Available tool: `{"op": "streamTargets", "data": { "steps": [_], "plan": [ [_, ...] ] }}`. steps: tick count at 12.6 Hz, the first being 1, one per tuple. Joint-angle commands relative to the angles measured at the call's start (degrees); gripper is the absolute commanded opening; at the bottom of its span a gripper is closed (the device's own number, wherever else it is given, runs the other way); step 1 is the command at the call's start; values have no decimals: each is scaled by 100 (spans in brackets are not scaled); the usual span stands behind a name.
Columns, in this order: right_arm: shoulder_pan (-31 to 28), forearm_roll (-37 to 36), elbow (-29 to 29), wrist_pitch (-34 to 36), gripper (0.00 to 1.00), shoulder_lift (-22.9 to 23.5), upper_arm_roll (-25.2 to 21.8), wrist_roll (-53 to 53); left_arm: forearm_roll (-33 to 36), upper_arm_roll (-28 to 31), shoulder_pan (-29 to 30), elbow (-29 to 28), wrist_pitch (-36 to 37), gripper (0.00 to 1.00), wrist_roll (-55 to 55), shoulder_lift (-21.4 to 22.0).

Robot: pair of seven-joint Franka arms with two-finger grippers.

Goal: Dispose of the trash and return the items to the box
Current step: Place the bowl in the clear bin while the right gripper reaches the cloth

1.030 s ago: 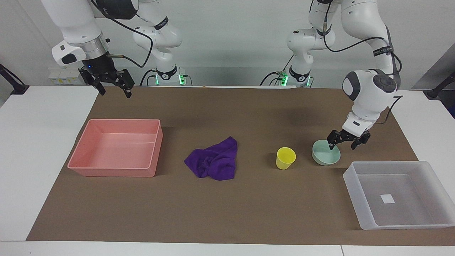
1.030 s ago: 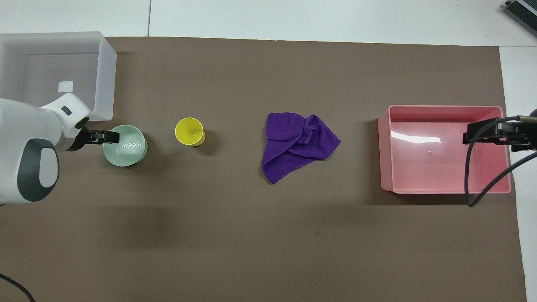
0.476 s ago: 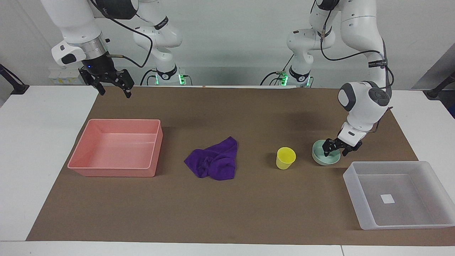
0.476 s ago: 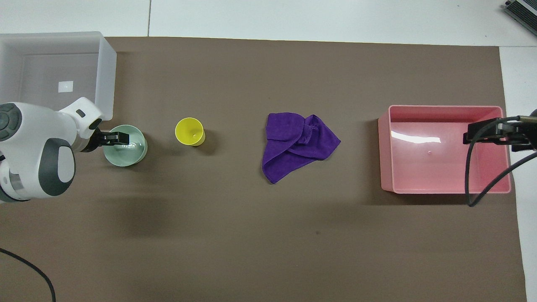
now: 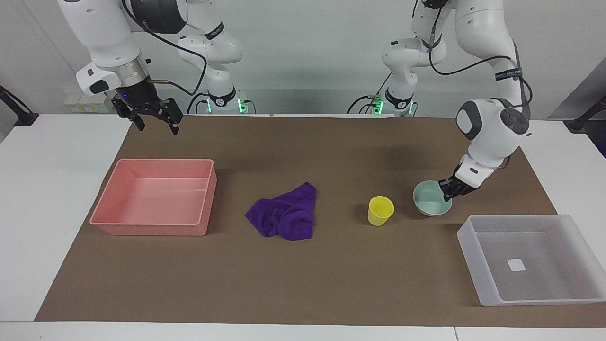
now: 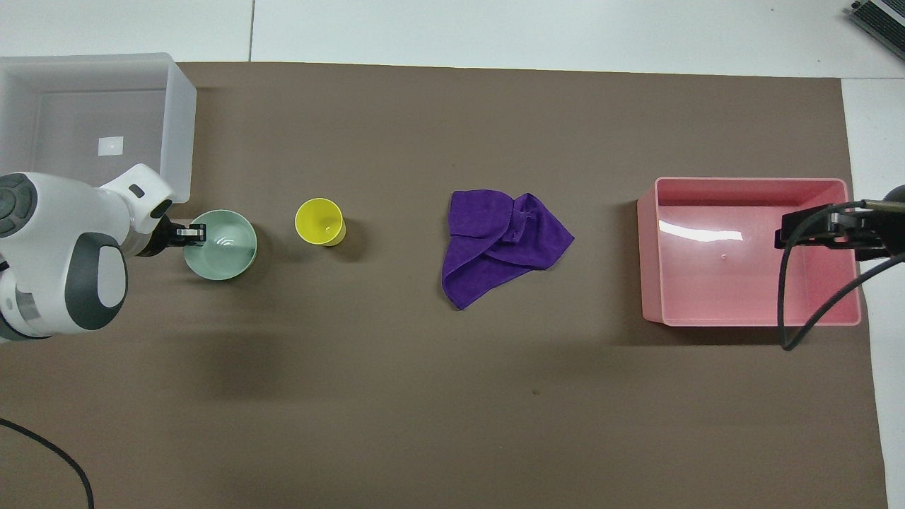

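My left gripper is shut on the rim of the mint bowl, on the side toward the left arm's end of the table; the bowl looks raised a little off the mat. Both show in the overhead view, gripper and bowl. The yellow cup stands upright beside the bowl. The purple cloth lies crumpled mid-table. The clear box sits beside the bowl, farther from the robots, with nothing in it but its white sticker. My right gripper waits open in the air by the pink tub.
A pink tub with nothing in it sits at the right arm's end of the table. A brown mat covers the table. The right arm's black cable hangs over the pink tub in the overhead view.
My left gripper came down onto the bowl's rim and shut on it. The bowl has shifted slightly toward the yellow cup and risen a little. The right gripper drifted slightly.
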State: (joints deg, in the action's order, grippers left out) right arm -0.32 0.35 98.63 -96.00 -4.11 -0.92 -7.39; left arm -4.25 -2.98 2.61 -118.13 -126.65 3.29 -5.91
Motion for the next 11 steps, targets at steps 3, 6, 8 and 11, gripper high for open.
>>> {"op": "streamTargets", "data": {
  "steps": [3, 6, 8, 11],
  "plan": [
    [233, -17, 675, -971, 100, 23, 57, 70, -76, -18, 73, 614, 545, 0, 57, 152],
    [795, -88, 728, -1709, 100, 602, 57, -17, -42, 8, 204, 1229, 607, 0, 75, -146],
    [988, -88, 719, -2184, 100, 936, 57, -148, 3, 8, 266, 1843, 686, 0, 84, -470],
    [1498, -79, 675, -2730, 100, 1402, 57, -745, 11, 8, 581, 2671, 756, 0, 84, -1051]
  ]
}}
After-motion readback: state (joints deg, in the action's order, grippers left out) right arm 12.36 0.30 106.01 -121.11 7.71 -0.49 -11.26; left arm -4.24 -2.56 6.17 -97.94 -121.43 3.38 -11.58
